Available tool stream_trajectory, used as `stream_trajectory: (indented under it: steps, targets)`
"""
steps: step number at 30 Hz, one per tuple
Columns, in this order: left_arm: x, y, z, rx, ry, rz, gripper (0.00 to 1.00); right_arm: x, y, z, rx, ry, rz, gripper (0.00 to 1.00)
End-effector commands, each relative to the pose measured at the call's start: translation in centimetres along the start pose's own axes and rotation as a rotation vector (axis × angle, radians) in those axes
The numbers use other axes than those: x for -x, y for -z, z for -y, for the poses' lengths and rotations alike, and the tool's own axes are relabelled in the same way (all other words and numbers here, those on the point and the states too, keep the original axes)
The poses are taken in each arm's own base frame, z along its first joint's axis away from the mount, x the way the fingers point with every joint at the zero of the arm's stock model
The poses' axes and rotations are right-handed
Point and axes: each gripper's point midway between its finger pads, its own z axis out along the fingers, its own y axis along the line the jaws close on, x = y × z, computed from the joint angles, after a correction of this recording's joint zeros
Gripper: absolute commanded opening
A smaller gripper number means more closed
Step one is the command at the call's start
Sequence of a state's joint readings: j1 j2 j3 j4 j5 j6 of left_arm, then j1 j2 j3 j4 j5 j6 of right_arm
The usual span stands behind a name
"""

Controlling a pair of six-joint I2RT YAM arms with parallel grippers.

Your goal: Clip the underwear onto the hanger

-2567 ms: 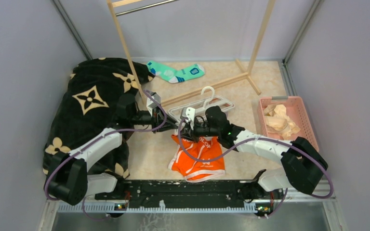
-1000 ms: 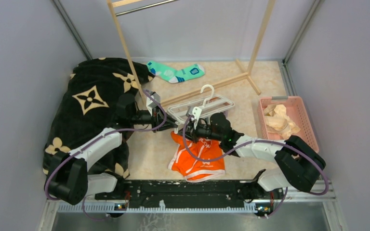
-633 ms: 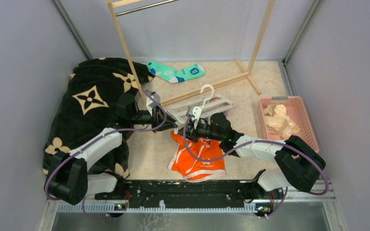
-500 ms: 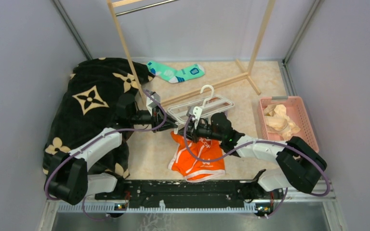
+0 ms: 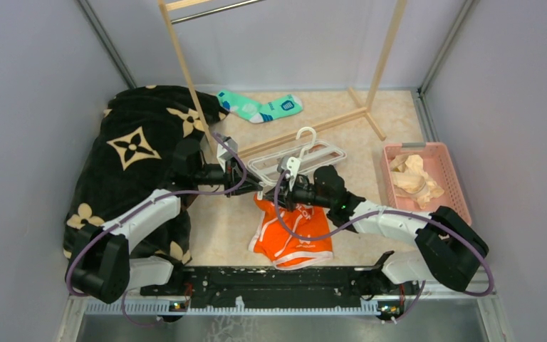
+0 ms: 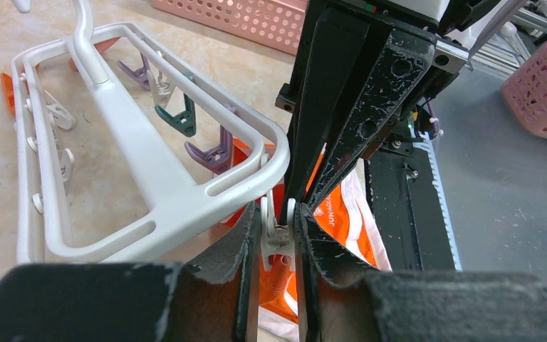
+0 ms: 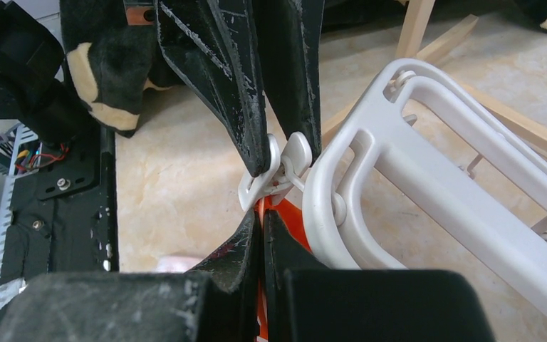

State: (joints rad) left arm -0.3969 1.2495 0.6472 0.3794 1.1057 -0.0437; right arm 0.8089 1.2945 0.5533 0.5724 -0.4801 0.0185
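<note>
Shows little changed from a moment ago: only the right arm's elbow swung slightly out toward the right edge of the tabletop [image 5: 221,221], the left arm unmoved. Finds the left end effector [image 6: 279,239] clamped on a white clip [image 6: 276,249] dangling from a corner of the hanger [image 6: 149,164]. Finds the right end effector [image 7: 260,214] closed tight, tip to tip with the left, pinching a thin fold of the underwear [image 5: 295,231] just beside that clip. Places the white hanger around the middle of the tabletop, purple and teal clips dangling inside its frame. Places the orange underwear between the hanger and the near edge, top drawn up toward the clip, the remainder spread on the beige marbled surface. Adds a black blanket [image 5: 135,149] with beige flower motifs along the left edge, a teal sock [image 5: 260,108] near the far edge, a wooden rack [image 5: 185,71] standing behind the hanger, and a pink basket [image 5: 456,185] at the right edge holding beige cloth [image 5: 413,178]. Closes in with plain grey walls on three sides.
</note>
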Motion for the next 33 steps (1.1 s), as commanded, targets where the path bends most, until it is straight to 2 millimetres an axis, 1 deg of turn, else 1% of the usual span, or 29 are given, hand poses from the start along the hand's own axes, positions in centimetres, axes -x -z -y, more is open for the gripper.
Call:
stream_trajectory:
  steps: [1, 14, 22, 25, 27, 29, 30, 33]
  targets:
    - [0.9, 0.0, 0.5, -0.028, -0.052, 0.013, 0.0, 4.4, -0.4, -0.3, 0.034, 0.066, 0.105, 0.0]
    - [0.7, 0.0, 0.5, -0.025, -0.048, 0.005, 0.0, 5.5, -0.7, 0.0, 0.023, 0.083, 0.11, 0.0]
    - [0.6, 0.0, 0.5, -0.024, -0.053, -0.004, 0.01, 5.0, -0.7, 0.0, 0.029, 0.088, 0.081, 0.0]
    - [0.7, 0.1, 0.4, -0.016, -0.055, -0.007, 0.08, 5.1, -0.7, 0.1, 0.024, 0.089, 0.08, 0.0]
    - [0.7, 0.1, 0.4, -0.012, -0.056, -0.007, 0.15, 5.2, -0.7, 0.1, 0.023, 0.091, 0.081, 0.0]
    - [0.7, 0.2, 0.4, -0.008, -0.056, -0.006, 0.26, 5.3, -0.8, 0.2, 0.021, 0.092, 0.083, 0.0]
    - [0.7, 0.2, 0.4, -0.006, -0.057, -0.005, 0.3, 5.3, -0.8, 0.2, 0.02, 0.092, 0.084, 0.0]
    - [0.8, 0.2, 0.4, -0.005, -0.06, -0.004, 0.37, 5.3, -0.8, 0.3, 0.018, 0.093, 0.085, 0.0]
